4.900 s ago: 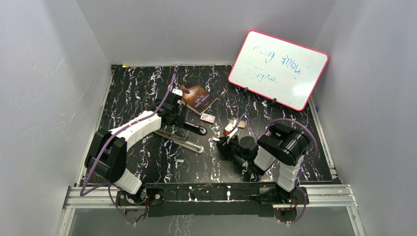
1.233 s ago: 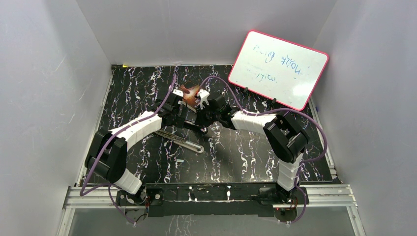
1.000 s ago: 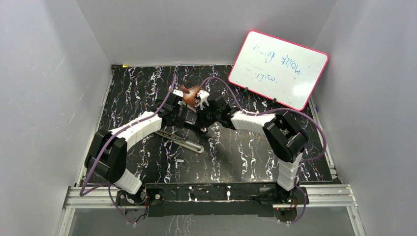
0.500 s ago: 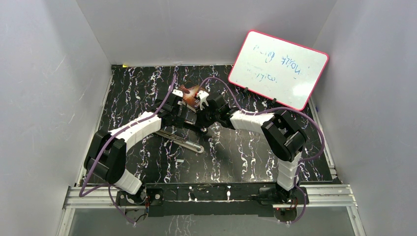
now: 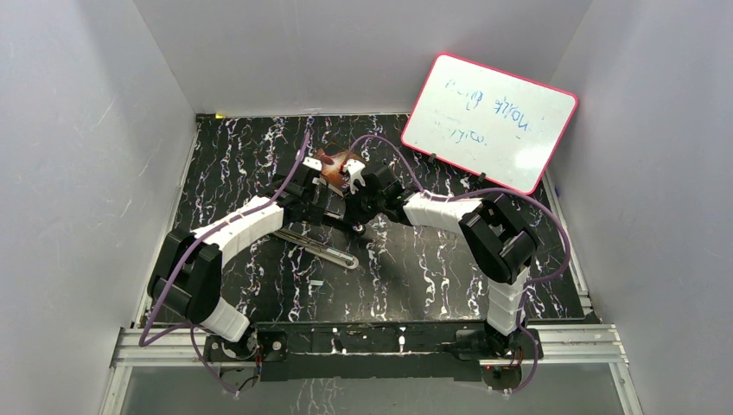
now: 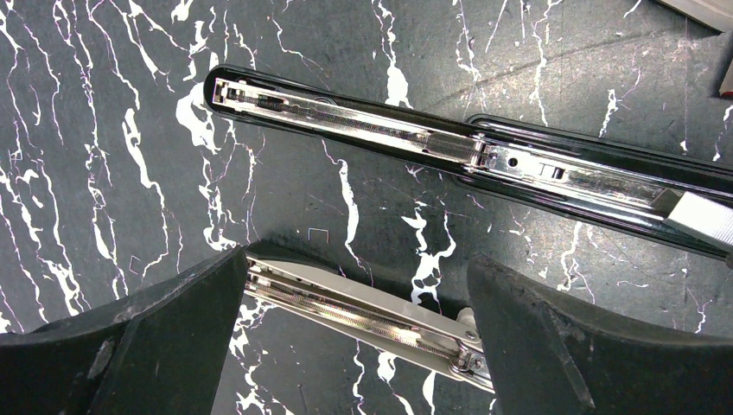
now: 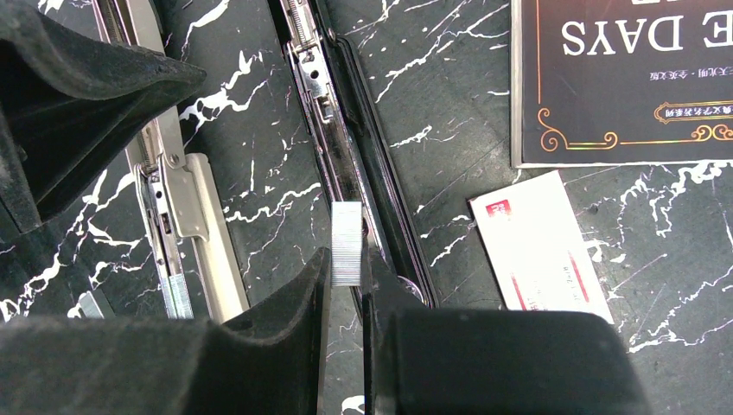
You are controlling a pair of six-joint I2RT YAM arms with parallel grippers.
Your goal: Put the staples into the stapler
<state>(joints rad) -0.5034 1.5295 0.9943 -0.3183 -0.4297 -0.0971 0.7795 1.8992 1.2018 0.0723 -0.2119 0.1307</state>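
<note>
Right end effector [image 7: 346, 275] is pinched shut on the staples [image 7: 347, 238], one short grey strip standing up out of the fingertips. The strip sits right over the near end of the stapler [image 7: 333, 138], which lies flat on the desk [image 6: 104, 173], opened out, chrome channel facing up. Can't tell if the strip touches the rail yet or just hovers at it.

Left end effector [image 6: 359, 281] is spread wide and holds nothing. Its fingers straddle the other, cream stapler; contact is unclear. The white-and-red box [image 7: 540, 246] lies just beside the stapler, with a book [image 7: 622, 78] beyond it.

Step, as I judge it: seating the strip in the channel, not done yet.

Risks:
- Strip looks slightly off the channel's line, so it could land on the rim, tip out onto the desk or snap.
- Pusher block [image 6: 449, 145] sits mid-channel. If the strip comes down on it or behind it, it won't feed.
- Nothing clamps the stapler, so a downward push could slide or rotate it.
- Releasing too high lets the strip bounce out.
- The right fingers are wide next to the slot and may hit the black wall first.
</note>
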